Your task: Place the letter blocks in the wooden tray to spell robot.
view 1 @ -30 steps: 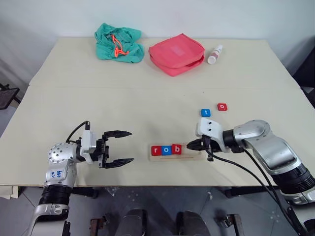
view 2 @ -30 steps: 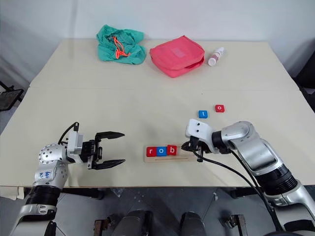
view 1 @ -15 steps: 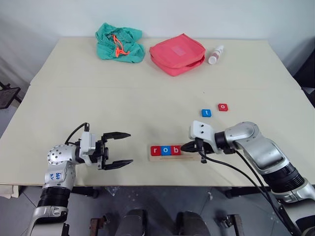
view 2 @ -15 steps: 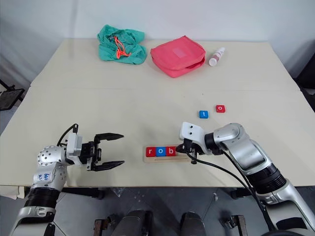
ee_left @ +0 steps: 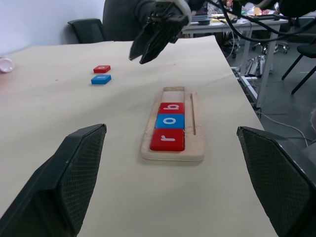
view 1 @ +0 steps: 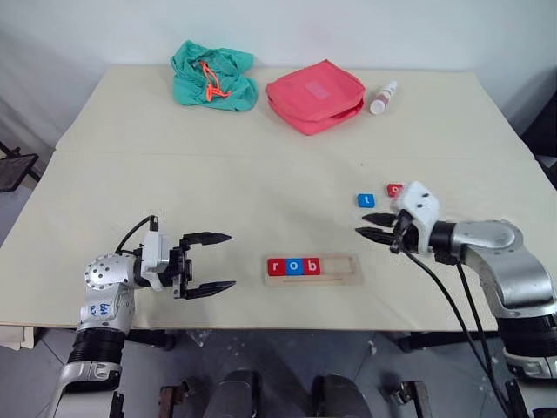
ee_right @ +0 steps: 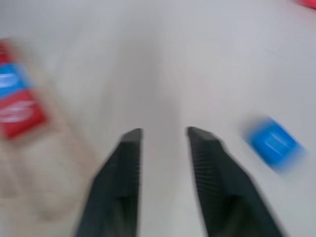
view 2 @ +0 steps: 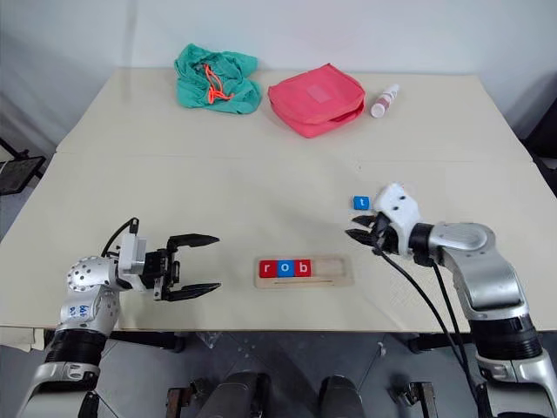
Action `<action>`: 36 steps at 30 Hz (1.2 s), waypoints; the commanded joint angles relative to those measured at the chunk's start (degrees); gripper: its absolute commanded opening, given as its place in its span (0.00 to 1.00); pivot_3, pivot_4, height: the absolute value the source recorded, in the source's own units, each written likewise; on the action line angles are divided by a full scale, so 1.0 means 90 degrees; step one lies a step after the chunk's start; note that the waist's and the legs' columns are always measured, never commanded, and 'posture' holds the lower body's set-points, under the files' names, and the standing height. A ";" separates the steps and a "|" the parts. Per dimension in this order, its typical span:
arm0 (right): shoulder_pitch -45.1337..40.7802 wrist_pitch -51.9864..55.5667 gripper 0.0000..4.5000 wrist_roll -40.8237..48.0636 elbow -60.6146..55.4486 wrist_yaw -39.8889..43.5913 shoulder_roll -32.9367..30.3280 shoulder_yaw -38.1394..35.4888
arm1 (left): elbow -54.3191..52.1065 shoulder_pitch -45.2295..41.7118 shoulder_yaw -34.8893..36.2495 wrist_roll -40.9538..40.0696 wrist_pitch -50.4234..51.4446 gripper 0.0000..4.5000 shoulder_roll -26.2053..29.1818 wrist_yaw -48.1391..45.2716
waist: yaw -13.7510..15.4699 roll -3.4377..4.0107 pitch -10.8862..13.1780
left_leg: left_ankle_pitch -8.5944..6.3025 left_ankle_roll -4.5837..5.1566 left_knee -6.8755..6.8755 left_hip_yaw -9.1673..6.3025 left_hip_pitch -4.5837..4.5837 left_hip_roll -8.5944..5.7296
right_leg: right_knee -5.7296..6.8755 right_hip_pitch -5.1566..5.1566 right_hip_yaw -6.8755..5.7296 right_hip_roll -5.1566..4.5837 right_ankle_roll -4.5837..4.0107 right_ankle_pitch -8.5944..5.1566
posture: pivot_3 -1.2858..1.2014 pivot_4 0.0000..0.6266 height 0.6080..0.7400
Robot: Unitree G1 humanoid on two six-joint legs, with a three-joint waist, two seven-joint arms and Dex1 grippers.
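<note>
Pale-wood tray (view 1: 313, 269) near the table's front edge, long axis running left to right.
Red r (view 1: 276, 266), blue o (view 1: 294, 266) and red b (view 1: 312, 266) fill its left part; blue t (view 1: 365, 200) lies beyond. Right gripper (view 1: 376, 232) hovers part-open, empty; left gripper (view 1: 211, 263) wide apart, empty.

Wooden tray (view 1: 335, 269) with three letter blocks reading "r" (view 1: 276, 267) on red, "o" (view 1: 294, 266) on blue and "b" (view 1: 312, 266) on red; loose blue block (view 1: 366, 200) on the tabletop (view 1: 261, 183) reading "t"; blue handwritten marks on the left arm's shoulder housing (view 1: 103, 307), not legible
</note>
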 commanded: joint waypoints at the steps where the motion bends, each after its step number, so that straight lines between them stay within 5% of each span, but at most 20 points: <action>1: 0.0052 0.0172 0.65 0.0311 -0.0214 -0.0778 0.0340 -0.0736 | 0.0064 -0.0136 0.0027 -0.0010 -0.0105 1.00 -0.0003 -0.0107 | -0.0012 0.0000 0.0000 | 0.0000 0.0000 0.0000 -0.0001 0.0000 0.0001 | 0.0002 -0.0001 -0.0001 0.0000 0.0000 0.0000 | 0.52 0.24 1.00; 6: 0.0771 0.0105 1.00 0.0347 -0.0661 -0.1388 0.0571 -0.1266 | 0.0351 -0.0334 0.0012 0.0017 -0.0151 1.00 -0.0018 -0.0262 | 0.0003 0.0001 0.0000 | 0.0000 0.0000 -0.0005 -0.0001 0.0001 0.0001 | 0.0005 -0.0004 -0.0001 0.0001 0.0000 0.0000 | 0.52 0.24 1.00; 20: 0.1989 0.0598 1.00 0.0793 -0.1445 -0.2293 0.0996 -0.1686 | 0.0372 -0.0344 0.0039 -0.0060 -0.0089 1.00 0.0045 -0.0504 | -0.0013 0.0002 0.0000 | 0.0000 0.0000 -0.0007 0.0010 0.0009 0.0003 | 0.0006 -0.0003 0.0012 0.0002 0.0000 0.0000 | 0.52 0.24 1.00; 29: 0.1558 0.0603 1.00 0.0920 -0.1125 -0.2359 0.0889 -0.1558 | 0.0084 -0.0155 0.0085 -0.0127 0.0014 1.00 0.0131 -0.0469 | -0.0012 0.0002 0.0000 | 0.0000 0.0001 -0.0006 0.0011 0.0009 0.0001 | 0.0006 -0.0002 0.0017 0.0001 0.0000 0.0000 | 0.52 0.24 1.00; 36: -0.0089 -0.0105 1.00 0.0556 0.0975 -0.2315 0.0953 -0.1140 | -0.0519 0.0244 0.0127 -0.0203 0.0232 1.00 0.0183 -0.0286 | -0.0041 0.0011 0.0005 | 0.0000 0.0000 -0.0007 0.0021 0.0014 0.0004 | 0.0005 -0.0004 0.0026 0.0002 0.0000 0.0000 | 0.52 0.24 1.00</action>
